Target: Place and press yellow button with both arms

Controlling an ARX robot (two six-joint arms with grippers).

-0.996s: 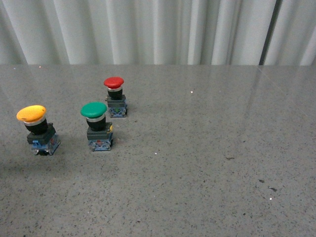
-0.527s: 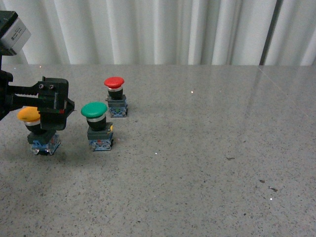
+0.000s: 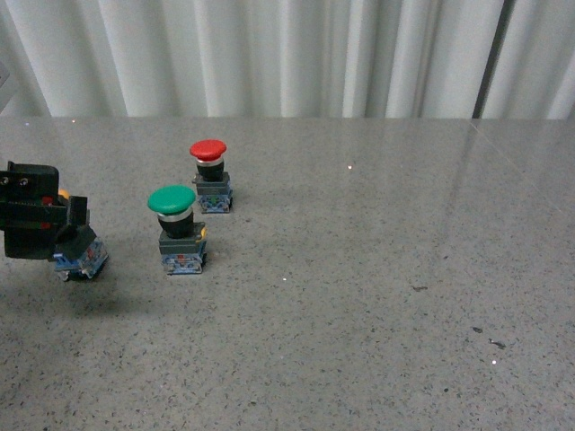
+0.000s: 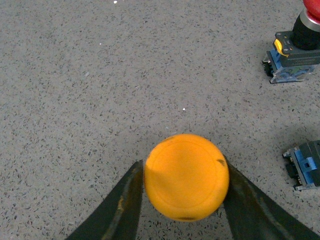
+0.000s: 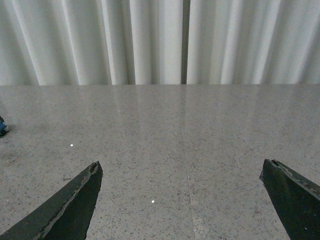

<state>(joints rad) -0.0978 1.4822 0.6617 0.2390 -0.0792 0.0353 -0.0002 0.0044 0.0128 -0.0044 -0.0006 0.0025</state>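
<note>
Yellow button [image 4: 186,176], round orange-yellow cap, clamped in left hand [image 4: 183,169], right hand [image 5: 180,165] apart

Grey speckled tabletop [image 3: 359,314] before a pale curtain [image 3: 287,54].
Its far edge shines softly; a few white specks and dark marks dot it, and one dark gap [image 3: 490,58] splits the pleats at right.

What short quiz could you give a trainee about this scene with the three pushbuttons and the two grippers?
1. True or false: the black right gripper holds the yellow mushroom-capped pushbutton.
2. Which stands farthest from the robot? A the green-capped pushbutton; B the red-capped pushbutton; C the yellow one.
3. Fill in: the black left gripper straddles the ___ cap.
Key: 1 false; 2 B; 3 yellow.
</note>
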